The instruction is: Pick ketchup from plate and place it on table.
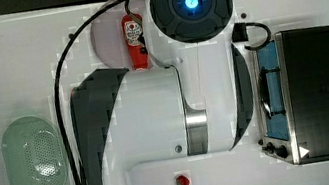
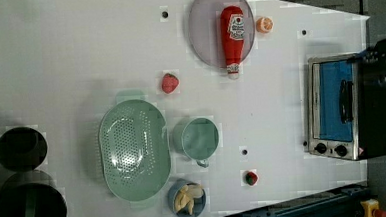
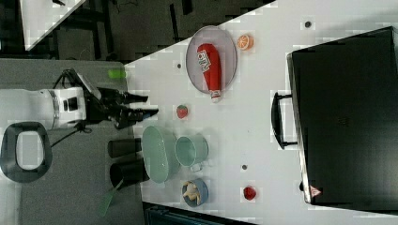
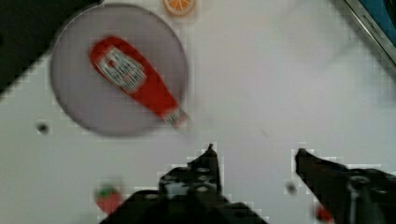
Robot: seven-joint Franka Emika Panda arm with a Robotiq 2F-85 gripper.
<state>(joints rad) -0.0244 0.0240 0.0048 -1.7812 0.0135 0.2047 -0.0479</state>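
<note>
The ketchup [image 2: 232, 34] is a slim red bottle with a white-and-red label, lying flat on the pale lilac plate [image 2: 204, 28]. Its cap pokes over the plate's rim onto the white table [image 2: 78, 54]. In the top view the ketchup [image 1: 134, 42] and plate [image 1: 105, 36] show just beside the arm's body. My gripper [image 3: 146, 105] hangs open and apart from the ketchup [image 3: 210, 65], toward the right view's left. In the wrist view the gripper [image 4: 255, 151] holds nothing; both dark fingers stand wide apart over bare table, short of the ketchup [image 4: 133, 77] and plate [image 4: 74, 88].
An orange slice [image 2: 264, 24] lies beside the plate and a strawberry [image 2: 169, 82] nearby. A green perforated basket [image 2: 133, 149], green cup [image 2: 197, 138], blue bowl [image 2: 188, 199] and small red item [image 2: 251, 177] fill the middle. A toaster oven [image 2: 338, 106] stands at the left view's right.
</note>
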